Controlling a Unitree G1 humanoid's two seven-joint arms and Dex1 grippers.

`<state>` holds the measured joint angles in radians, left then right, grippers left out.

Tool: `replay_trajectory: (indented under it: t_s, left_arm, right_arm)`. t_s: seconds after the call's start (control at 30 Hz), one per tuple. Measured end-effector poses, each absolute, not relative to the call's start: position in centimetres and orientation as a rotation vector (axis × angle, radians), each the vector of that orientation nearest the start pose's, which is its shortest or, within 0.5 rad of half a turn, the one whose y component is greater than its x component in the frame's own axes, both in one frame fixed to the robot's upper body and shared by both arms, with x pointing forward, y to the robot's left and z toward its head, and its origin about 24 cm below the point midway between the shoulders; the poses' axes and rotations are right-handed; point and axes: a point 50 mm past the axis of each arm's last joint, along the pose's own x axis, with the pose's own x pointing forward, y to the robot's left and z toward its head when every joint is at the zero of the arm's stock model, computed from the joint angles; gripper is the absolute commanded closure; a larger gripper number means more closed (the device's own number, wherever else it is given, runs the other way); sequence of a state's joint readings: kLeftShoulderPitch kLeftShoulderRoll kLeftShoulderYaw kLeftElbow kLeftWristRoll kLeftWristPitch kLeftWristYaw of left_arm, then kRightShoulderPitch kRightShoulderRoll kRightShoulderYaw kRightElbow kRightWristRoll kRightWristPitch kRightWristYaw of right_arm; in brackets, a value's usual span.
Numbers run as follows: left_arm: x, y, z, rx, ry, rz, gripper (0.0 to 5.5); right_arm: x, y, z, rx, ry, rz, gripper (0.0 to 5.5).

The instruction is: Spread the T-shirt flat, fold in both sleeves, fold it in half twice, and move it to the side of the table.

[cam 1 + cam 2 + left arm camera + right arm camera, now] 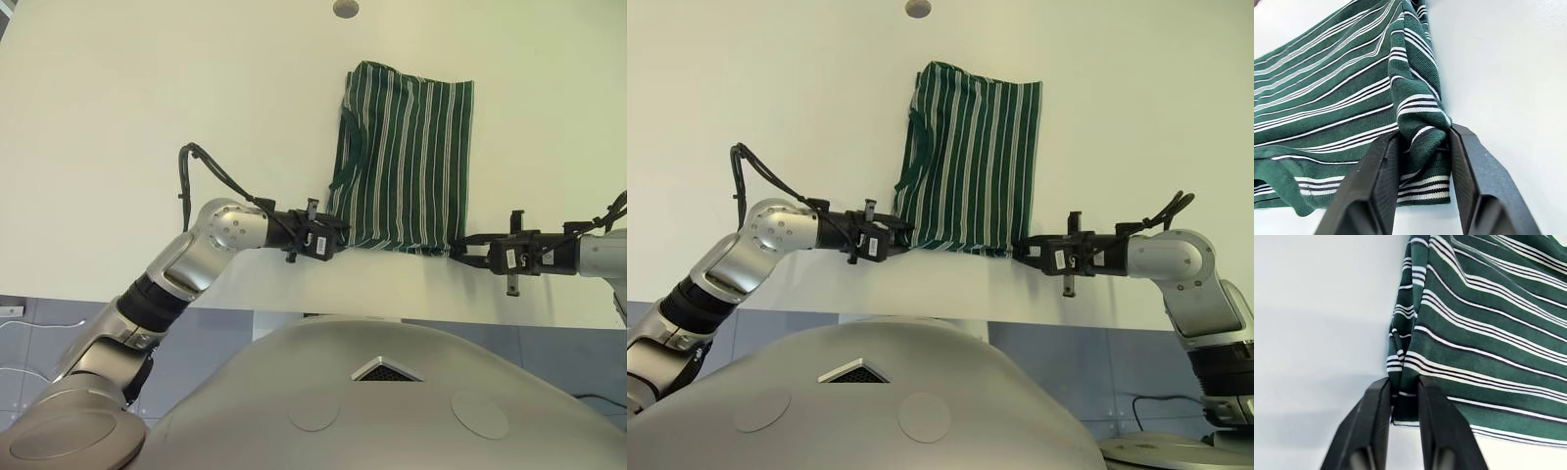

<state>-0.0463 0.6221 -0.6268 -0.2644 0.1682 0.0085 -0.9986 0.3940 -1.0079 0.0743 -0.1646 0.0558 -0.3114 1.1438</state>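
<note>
A green T-shirt [407,157] with white and dark stripes lies folded into a tall rectangle on the white table [147,117], right of centre. My left gripper [340,233] is shut on the shirt's near left corner; the left wrist view shows bunched cloth [1422,134] pinched between its black fingers [1376,186]. At the near right corner my right gripper [457,251] is shut on the hem, and the right wrist view shows the fabric edge [1400,382] clamped between its fingers [1437,426]. The T-shirt's far edge [980,78] rests flat on the table.
A small grey round disc [345,8] sits in the table at the far edge. Bare table surface spreads wide to the left of the shirt and narrower to its right. The table's near edge [196,299] runs just below both grippers.
</note>
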Motion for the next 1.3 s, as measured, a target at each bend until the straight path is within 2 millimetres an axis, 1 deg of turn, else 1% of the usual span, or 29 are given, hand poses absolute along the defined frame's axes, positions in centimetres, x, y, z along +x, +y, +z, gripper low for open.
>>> replay_trajectory:
  t_s: [0.07, 0.13, 0.2, 0.23, 0.27, 0.3, 0.33, 0.37, 0.4, 0.43, 0.47, 0.5, 0.57, 0.63, 0.67, 0.73, 0.77, 0.83, 0.87, 0.93, 1.0, 1.07, 1.1, 1.13, 1.17, 1.2, 1.23, 1.27, 1.3]
  left_arm:
    - [17.4, 9.8, 3.1, 0.714, 0.263, -1.643, 4.65]
    - [17.7, 10.2, 3.0, 0.646, 0.331, -1.668, 5.01]
    - [17.9, 11.5, 3.4, 0.512, 0.444, -1.677, 5.31]
    - [17.5, 12.4, 4.0, 0.371, 0.521, -1.688, 5.49]
    - [17.0, 13.6, 5.3, 0.186, 0.597, -1.719, 5.5]
    - [16.8, 14.1, 6.8, 0.097, 0.598, -1.757, 5.5]
    - [16.9, 14.6, 8.2, 0.056, 0.599, -1.801, 5.5]
    - [17.7, 15.1, 9.2, 0.069, 0.613, -1.813, 5.5]
    - [18.8, 15.4, 9.6, 0.086, 0.614, -1.799, 5.5]
    - [20.8, 15.8, 10.0, 0.099, 0.602, -1.757, 5.5]
    - [22.8, 16.0, 10.3, 0.11, 0.586, -1.708, 5.5]
    - [24.5, 16.2, 10.3, 0.118, 0.578, -1.665, 5.5]
    - [27.7, 16.5, 10.2, 0.128, 0.556, -1.573, 5.5]
    - [30.8, 16.0, 9.9, 0.133, 0.516, -1.464, 5.5]
    - [32.4, 15.4, 9.2, 0.142, 0.501, -1.387, 5.5]
    - [33.9, 14.2, 7.8, 0.142, 0.481, -1.305, 5.5]
    - [34.3, 13.7, 7.3, 0.123, 0.462, -1.272, 5.5]
    - [34.7, 13.6, 6.7, 0.102, 0.446, -1.244, 5.5]
    - [34.8, 13.7, 6.5, 0.097, 0.441, -1.232, 5.1]
    - [34.9, 13.8, 6.0, 0.11, 0.443, -1.208, 4.82]
    - [35.3, 14.2, 5.7, 0.141, 0.443, -1.138, 4.49]
    - [36.5, 14.7, 6.3, 0.166, 0.355, -0.955, 4.14]
    - [37.3, 15.2, 7.2, 0.149, 0.294, -0.855, 3.96]
    - [38.0, 15.6, 8.4, 0.118, 0.224, -0.784, 3.9]
    - [38.3, 16.0, 9.2, 0.086, 0.17, -0.741, 3.63]
    - [38.5, 16.6, 9.8, 0.055, 0.118, -0.69, 3.63]
    - [38.6, 17.2, 10.1, 0.02, 0.075, -0.645, 3.63]
    - [38.3, 18.2, 10.1, -0.021, 0.024, -0.591, 3.63]
    - [37.8, 19.2, 9.8, -0.066, -0.011, -0.537, 3.63]
  right_arm:
    - [13.9, -24.6, 5.1, -0.76, 0.518, 1.435, 5.41]
    - [14.1, -24.3, 5.1, -0.717, 0.54, 1.44, 5.46]
    - [14.1, -23.7, 5.4, -0.639, 0.56, 1.472, 5.48]
    - [13.9, -23.2, 5.6, -0.567, 0.575, 1.499, 5.48]
    - [13.7, -22.5, 6.6, -0.476, 0.582, 1.546, 5.48]
    - [13.7, -22.1, 7.7, -0.411, 0.594, 1.58, 5.48]
    - [14.2, -22.0, 9.0, -0.359, 0.599, 1.613, 5.48]
    - [15.4, -22.0, 10.4, -0.347, 0.586, 1.627, 5.48]
    - [16.9, -22.3, 11.4, -0.346, 0.571, 1.619, 5.48]
    - [19.0, -22.7, 12.3, -0.348, 0.56, 1.589, 5.48]
    - [21.0, -22.8, 12.6, -0.317, 0.539, 1.566, 5.48]
    - [22.9, -22.7, 12.5, -0.276, 0.525, 1.547, 5.48]
    - [26.3, -22.2, 11.5, -0.243, 0.537, 1.487, 5.48]
    - [28.7, -22.0, 10.7, -0.243, 0.565, 1.433, 5.48]
    - [29.8, -22.2, 10.3, -0.236, 0.582, 1.397, 5.48]
    - [30.8, -22.9, 9.8, -0.242, 0.612, 1.335, 5.48]
    - [31.2, -23.4, 9.4, -0.243, 0.625, 1.296, 5.48]
    - [31.6, -23.7, 9.1, -0.223, 0.621, 1.258, 5.48]
    - [31.7, -23.8, 9.0, -0.21, 0.61, 1.244, 5.07]
    - [32.1, -24.0, 8.7, -0.21, 0.607, 1.196, 4.77]
    - [32.9, -23.9, 8.3, -0.273, 0.588, 1.093, 4.4]
    - [33.9, -23.1, 7.5, -0.413, 0.514, 0.973, 4.01]
    - [34.3, -22.3, 7.3, -0.463, 0.453, 0.937, 3.92]
    - [34.7, -21.4, 7.3, -0.478, 0.387, 0.925, 3.92]
    - [34.8, -20.3, 7.7, -0.442, 0.325, 0.95, 3.92]
    - [34.8, -18.2, 8.5, -0.375, 0.215, 1.016, 3.92]
    - [34.4, -16.4, 9.1, -0.321, 0.142, 1.095, 3.92]
    - [33.7, -14.8, 8.8, -0.264, 0.116, 1.187, 3.92]
    - [32.8, -13.8, 7.5, -0.206, 0.153, 1.253, 3.92]
